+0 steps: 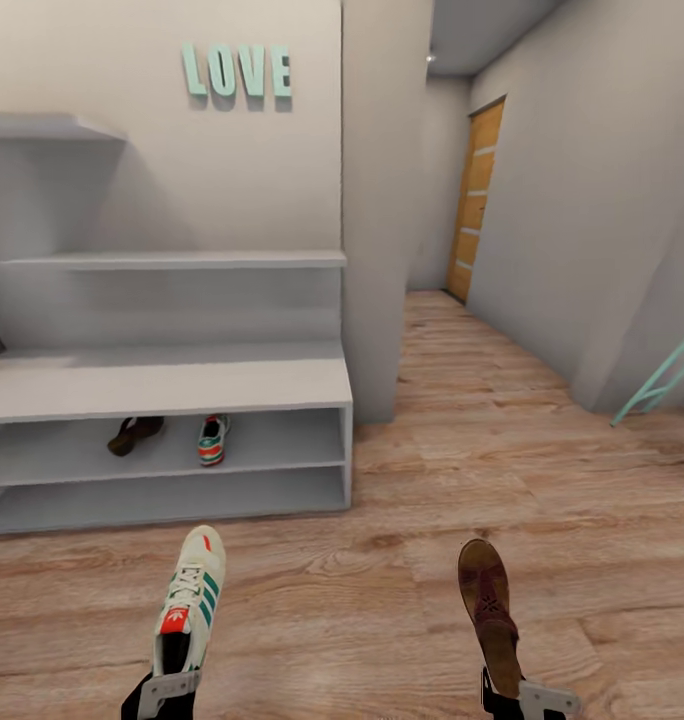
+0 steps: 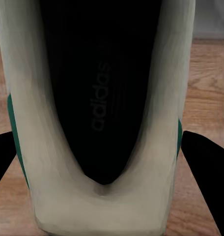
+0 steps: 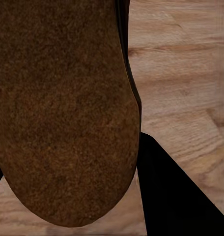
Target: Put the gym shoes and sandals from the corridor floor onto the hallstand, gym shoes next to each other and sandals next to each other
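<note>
In a corridor with a wood-plank floor (image 1: 542, 500), a light grey rack (image 1: 167, 385) stands against the left wall: a long bench top with two open shelves under it and floating shelves above. On its upper open shelf one sandal (image 1: 134, 434) and one sneaker (image 1: 213, 439) already sit, near each other but apart, each without its partner. Nearer the robot, the left tool (image 1: 168, 690) is clenched on the heel of the second sneaker (image 1: 190, 598), which points forward toward the rack; the left wrist view looks straight into its dark insole between the two black fingers (image 2: 205, 162). The right tool (image 1: 517, 692) grips the heel end of the second sandal (image 1: 487, 610), held toe forward, well right of the sneaker; the right wrist view shows its brown suede footbed beside a black finger (image 3: 176, 196). Both shoes look light. The sneaker's padded heel is likely firm enough for a secure hold, while the flat sandal probably flexes and could droop or twist, so a grip at the heel seems sensible.
</note>
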Robot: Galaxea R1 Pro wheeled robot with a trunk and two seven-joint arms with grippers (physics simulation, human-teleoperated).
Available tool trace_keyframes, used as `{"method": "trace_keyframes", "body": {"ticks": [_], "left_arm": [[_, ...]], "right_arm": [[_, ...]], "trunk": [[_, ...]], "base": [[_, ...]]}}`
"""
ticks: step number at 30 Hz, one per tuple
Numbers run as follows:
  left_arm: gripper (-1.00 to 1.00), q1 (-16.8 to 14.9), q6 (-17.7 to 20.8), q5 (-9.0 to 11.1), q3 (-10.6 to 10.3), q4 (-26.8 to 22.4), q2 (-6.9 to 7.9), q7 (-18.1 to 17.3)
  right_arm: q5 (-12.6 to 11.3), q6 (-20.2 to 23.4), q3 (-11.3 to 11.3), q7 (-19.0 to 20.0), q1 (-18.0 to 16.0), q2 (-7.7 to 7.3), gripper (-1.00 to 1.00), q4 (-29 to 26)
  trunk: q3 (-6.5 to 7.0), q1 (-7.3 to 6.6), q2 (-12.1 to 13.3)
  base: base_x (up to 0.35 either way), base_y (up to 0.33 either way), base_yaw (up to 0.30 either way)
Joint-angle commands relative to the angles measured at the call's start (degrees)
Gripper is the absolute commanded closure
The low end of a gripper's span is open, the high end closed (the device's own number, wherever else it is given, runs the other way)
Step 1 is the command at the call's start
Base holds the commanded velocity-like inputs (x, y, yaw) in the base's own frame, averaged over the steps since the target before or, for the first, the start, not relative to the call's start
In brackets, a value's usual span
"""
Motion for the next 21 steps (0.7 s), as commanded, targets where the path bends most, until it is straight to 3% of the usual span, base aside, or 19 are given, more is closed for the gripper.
{"method": "trace_keyframes", "body": {"ticks": [1,9,10,12,18,19,21], "left_arm": [[1.0,0.0,-0.1,-0.4,0.4,0.0,-0.08,-0.3],[1.0,-0.6,1.8,-0.7,0.0,0.1,-0.26,-0.4],[1.0,-1.1,6.2,-0.9,-0.1,-0.6,-0.41,-0.4],[1.0,-1.7,8.6,-0.9,-0.1,-0.9,-0.45,-0.4],[1.0,-9.7,21.1,-1.1,-0.2,-1.5,-0.44,-0.4],[1.0,-16.9,31.2,-1.7,-0.3,-1.6,-0.55,-0.4],[1.0,-21.0,37.0,-2.9,-0.3,-1.5,-0.94,-0.5]], "right_arm": [[0.4,-0.1,-0.2,-0.2,-0.1,0.02,1.0,0.1],[0.4,-0.2,-0.2,-0.1,-0.1,0.03,1.0,0.0],[0.4,-0.1,-0.2,-0.1,-0.1,0.03,1.0,-0.1],[0.4,-0.1,-0.2,0.0,-0.1,0.02,1.0,-0.1],[0.4,-0.2,-0.3,-0.1,-0.1,0.02,1.0,-0.4],[0.3,-0.1,-0.4,-0.2,-0.1,0.02,1.0,-0.6],[0.3,-0.2,-0.4,-0.2,-0.1,-0.01,1.0,-0.6]], "trunk": [[-0.05,-0.01,0.0],[-0.05,-0.01,0.0],[-0.05,-0.01,0.0],[-0.05,-0.01,0.0],[-0.05,-0.01,0.0],[-0.05,-0.01,0.0],[-0.05,-0.01,0.0]], "base": [[0.0,0.0,-0.264],[0.0,0.0,-0.117],[0.0,0.0,-0.007],[0.0,0.0,-0.005],[0.0,0.0,-0.001],[0.0,0.0,0.0],[0.0,0.0,0.0]]}}
